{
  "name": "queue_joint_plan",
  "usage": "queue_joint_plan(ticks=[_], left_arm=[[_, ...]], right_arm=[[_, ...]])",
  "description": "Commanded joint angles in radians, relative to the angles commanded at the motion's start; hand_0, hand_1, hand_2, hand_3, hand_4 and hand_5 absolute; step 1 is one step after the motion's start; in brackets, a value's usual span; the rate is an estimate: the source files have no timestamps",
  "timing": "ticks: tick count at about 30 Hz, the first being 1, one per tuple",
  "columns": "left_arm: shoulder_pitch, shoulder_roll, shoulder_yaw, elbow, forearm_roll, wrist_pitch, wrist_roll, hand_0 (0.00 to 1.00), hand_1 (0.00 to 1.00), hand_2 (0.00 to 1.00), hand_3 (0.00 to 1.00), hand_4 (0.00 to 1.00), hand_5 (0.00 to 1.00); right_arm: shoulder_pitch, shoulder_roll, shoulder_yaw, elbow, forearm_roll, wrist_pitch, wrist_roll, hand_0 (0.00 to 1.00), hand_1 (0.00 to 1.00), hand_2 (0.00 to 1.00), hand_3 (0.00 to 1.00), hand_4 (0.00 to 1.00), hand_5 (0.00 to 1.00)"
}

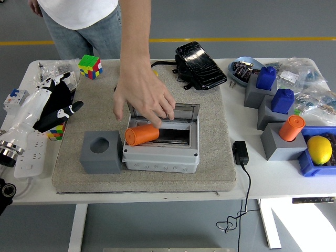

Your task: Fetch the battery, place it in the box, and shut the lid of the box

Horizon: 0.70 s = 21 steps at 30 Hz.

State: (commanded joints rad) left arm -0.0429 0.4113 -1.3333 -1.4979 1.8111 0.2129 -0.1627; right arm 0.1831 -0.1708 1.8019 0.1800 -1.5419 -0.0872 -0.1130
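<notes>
An orange cylindrical battery [142, 134] lies on its side in the left end of the grey box [160, 154], whose clear lid [181, 111] stands open at the back. A person's hand [143, 98] reaches down from the far side, fingertips just above the battery and the box opening. My left hand [56, 104] hovers over the table's left edge, well left of the box, fingers spread and holding nothing. The right hand is out of view.
A grey block with a round hole [101, 152] stands left of the box on the grey mat [210, 173]. A cube puzzle [90, 66], black pouch [200, 66], blue and orange batteries on grey stands [279, 137], lemon [319, 149] and charger [240, 153] surround it.
</notes>
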Motion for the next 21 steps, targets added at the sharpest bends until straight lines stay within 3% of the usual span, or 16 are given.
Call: queue_joint_plan(ticks=[21], left_arm=[[0.006,0.006,0.017,-0.002,-0.005,0.007,0.003,0.998,0.998,0.985,0.963,0.998,0.998]], right_arm=[[-0.003,-0.006,-0.017,0.000,0.006,-0.005,-0.003,0.856,0.803,0.777,0.834,0.998,0.998]])
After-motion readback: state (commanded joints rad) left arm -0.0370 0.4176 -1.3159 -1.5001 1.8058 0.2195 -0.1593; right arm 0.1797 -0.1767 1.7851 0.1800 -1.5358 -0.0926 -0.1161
